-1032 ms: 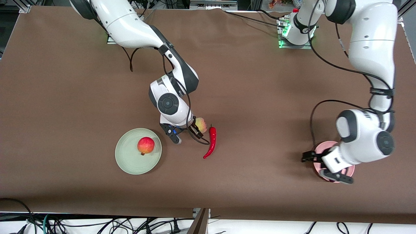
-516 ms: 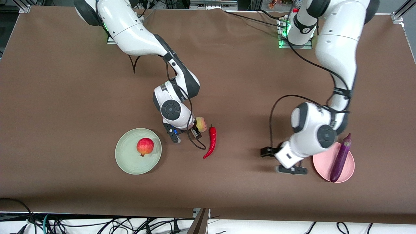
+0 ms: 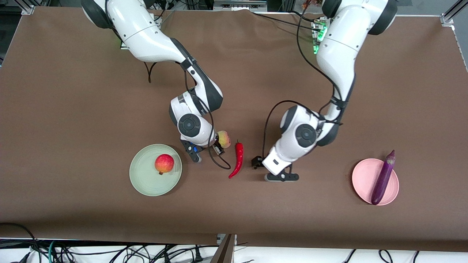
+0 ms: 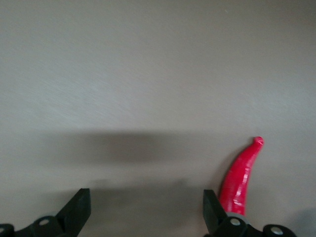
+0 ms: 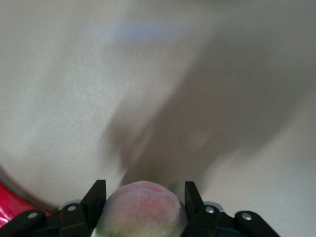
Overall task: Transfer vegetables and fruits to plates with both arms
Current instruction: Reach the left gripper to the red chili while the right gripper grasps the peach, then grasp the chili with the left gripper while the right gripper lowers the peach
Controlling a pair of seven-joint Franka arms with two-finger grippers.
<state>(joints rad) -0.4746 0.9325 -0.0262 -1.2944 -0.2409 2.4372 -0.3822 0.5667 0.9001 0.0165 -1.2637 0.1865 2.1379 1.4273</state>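
right wrist view is showing the right gripper [image 5: 143,197] clamping the peach [image 5: 142,210], beside the mint plate [image 3: 142,182]. the left gripper [image 4: 145,210], fingers apart, is hanging over brown cloth [image 3: 73,109] beside the chili pepper [image 3: 237,159]; descending here, i judge a finger could be knocking it away.

We see the chili pepper [image 3: 237,160] hemmed in from both ends of the tabletop [image 3: 73,91]. The right end effector [image 3: 207,151] hangs just beside it with the peach [image 3: 224,139] clamped between its fingers, and the left end effector [image 3: 272,170], fingers spread, sits near it toward the left arm's end. Open tabletop lies between the left end effector and the pink plate [image 3: 362,179], where the eggplant [image 3: 383,178] lies across the rim. The pomegranate [image 3: 164,163] fills the green plate's [image 3: 142,179] middle.
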